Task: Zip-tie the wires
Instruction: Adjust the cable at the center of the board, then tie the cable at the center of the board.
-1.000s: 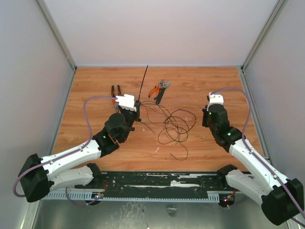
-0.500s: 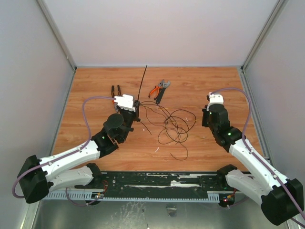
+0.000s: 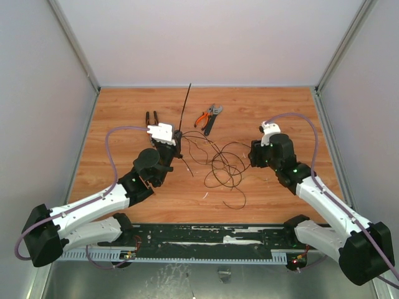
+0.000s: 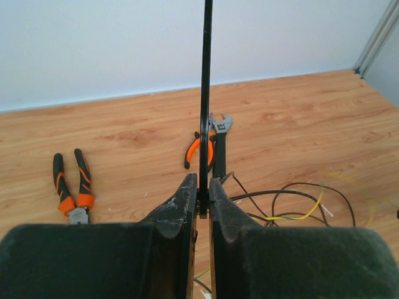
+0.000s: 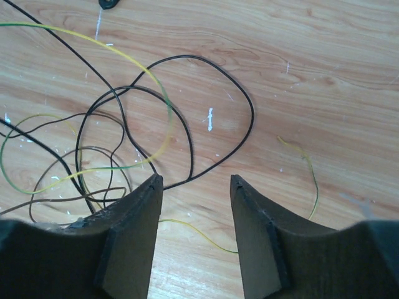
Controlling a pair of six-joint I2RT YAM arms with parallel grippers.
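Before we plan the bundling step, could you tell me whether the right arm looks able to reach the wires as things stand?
Probably yes: the right claw hangs open over the edge of the wires, and nothing stands between it and the nearest loop.

The wires (image 3: 224,163) lie between left hand (image 3: 179,139) and right hand (image 3: 252,154), pliers (image 3: 201,118) behind.

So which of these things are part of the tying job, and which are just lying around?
In use: wires; zip tie, clamped in left hand; right hand, open above wires.
Lying about: black-and-orange pliers; orange pliers; wrench.
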